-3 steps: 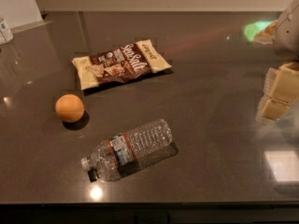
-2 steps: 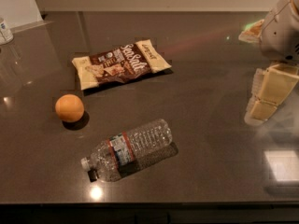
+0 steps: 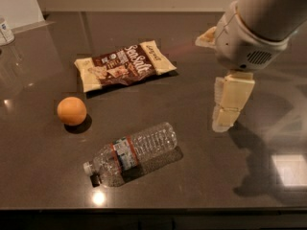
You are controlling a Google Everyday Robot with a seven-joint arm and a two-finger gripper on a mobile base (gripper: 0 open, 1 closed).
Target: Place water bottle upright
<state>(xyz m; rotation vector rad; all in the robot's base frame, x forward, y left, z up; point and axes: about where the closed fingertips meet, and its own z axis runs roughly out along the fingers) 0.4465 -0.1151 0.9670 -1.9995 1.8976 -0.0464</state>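
Because the water bottle [image 3: 132, 152] is lying on its side near the table's [image 3: 192, 186] front edge, the gripper [image 3: 224, 121] is hanging well apart to its right, likely staging a grasp; its fingers are parted.

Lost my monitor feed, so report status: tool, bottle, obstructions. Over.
Tool hangs right of the clear ribbed plastic water bottle, not touching. Bottle on its side, white cap toward near edge. Round orange ball and brown snack bag lie apart, beyond it.
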